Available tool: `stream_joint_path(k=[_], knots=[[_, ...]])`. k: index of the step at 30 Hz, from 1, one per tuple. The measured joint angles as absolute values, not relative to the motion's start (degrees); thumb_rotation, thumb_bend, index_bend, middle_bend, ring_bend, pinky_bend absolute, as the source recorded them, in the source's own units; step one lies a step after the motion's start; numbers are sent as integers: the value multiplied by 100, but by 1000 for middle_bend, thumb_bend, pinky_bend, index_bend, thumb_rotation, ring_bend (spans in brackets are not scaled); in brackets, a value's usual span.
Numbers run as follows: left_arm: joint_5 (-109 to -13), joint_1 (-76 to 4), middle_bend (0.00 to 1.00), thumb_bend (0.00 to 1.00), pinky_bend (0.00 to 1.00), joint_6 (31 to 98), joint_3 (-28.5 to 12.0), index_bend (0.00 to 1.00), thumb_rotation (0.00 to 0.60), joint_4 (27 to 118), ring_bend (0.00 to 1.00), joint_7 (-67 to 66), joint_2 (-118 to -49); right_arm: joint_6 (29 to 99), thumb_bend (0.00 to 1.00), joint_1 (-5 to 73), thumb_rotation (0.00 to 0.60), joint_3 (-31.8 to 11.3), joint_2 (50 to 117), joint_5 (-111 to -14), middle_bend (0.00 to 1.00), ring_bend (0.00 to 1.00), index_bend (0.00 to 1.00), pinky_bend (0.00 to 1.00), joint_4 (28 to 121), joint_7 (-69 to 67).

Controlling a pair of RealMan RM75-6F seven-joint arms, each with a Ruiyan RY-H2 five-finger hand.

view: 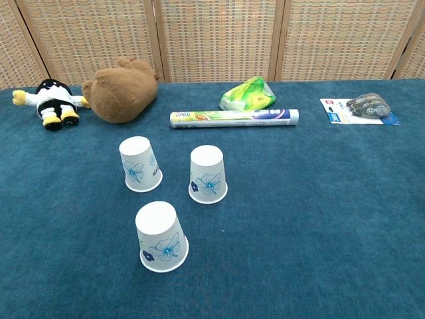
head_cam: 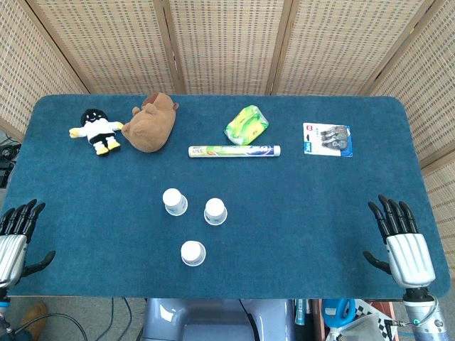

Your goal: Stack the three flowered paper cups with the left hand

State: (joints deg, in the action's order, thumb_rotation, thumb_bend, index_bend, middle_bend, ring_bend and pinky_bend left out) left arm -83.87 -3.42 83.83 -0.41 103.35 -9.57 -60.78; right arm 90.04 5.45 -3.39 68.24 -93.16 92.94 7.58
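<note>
Three white paper cups with blue flowers stand upside down and apart on the blue table. One cup point(head_cam: 175, 202) point(view: 139, 164) is at the back left, a second cup point(head_cam: 215, 212) point(view: 208, 174) is at the back right, and a third cup point(head_cam: 193, 253) point(view: 161, 237) is nearest the front edge. My left hand point(head_cam: 17, 233) hovers over the table's front left corner, fingers spread, holding nothing, far from the cups. My right hand point(head_cam: 400, 238) hovers over the front right corner, also spread and empty. Neither hand shows in the chest view.
Along the back of the table lie a black-and-white plush doll point(head_cam: 96, 131), a brown plush animal point(head_cam: 151, 123), a long roll in a printed wrapper point(head_cam: 234, 151), a green packet point(head_cam: 247, 123) and a blister pack point(head_cam: 327, 138). Wicker screens stand behind.
</note>
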Motion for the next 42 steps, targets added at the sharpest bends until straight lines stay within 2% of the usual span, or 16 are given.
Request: stream_joint_path(k=[9, 16, 21, 24, 26, 32, 42], knots=[[-8428, -391, 0, 269, 0, 8281, -11, 0, 600, 10299, 0, -1001, -6090, 8984, 0, 546, 600, -356, 6813, -9279, 0, 0, 58, 0, 9311, 737], [-8601, -717, 0, 240, 0, 7876, -39, 0, 600, 10280, 0, -1110, -6084, 8961, 0, 550, 600, -378, 6806, -9228, 0, 0, 58, 0, 9314, 726], [-8776, -1300, 0, 239, 0, 7166, -167, 0, 600, 10442, 0, -1242, -6086, 8959, 0, 560, 600, -418, 6779, -9188, 0, 0, 58, 0, 9340, 649], [-8677, -1946, 0, 239, 0, 6492, -453, 0, 600, 10591, 0, -1526, -6219, 8954, 0, 559, 600, -434, 6743, -9153, 0, 0, 59, 0, 9347, 576], [-8392, -2408, 0, 242, 0, 6027, -678, 0, 600, 10663, 0, -1835, -6371, 8949, 0, 558, 600, -441, 6725, -9133, 0, 0, 59, 0, 9344, 528], [-7059, -3355, 0, 244, 0, 5243, -1160, 0, 600, 10716, 0, -2701, -6907, 8943, 0, 555, 600, -483, 6667, -9061, 0, 0, 69, 0, 9333, 386], [-4959, -4740, 0, 245, 0, 4780, -1424, 0, 600, 10218, 0, -3876, -7942, 8883, 0, 568, 600, -542, 6624, -8921, 0, 0, 79, 0, 9258, 202]])
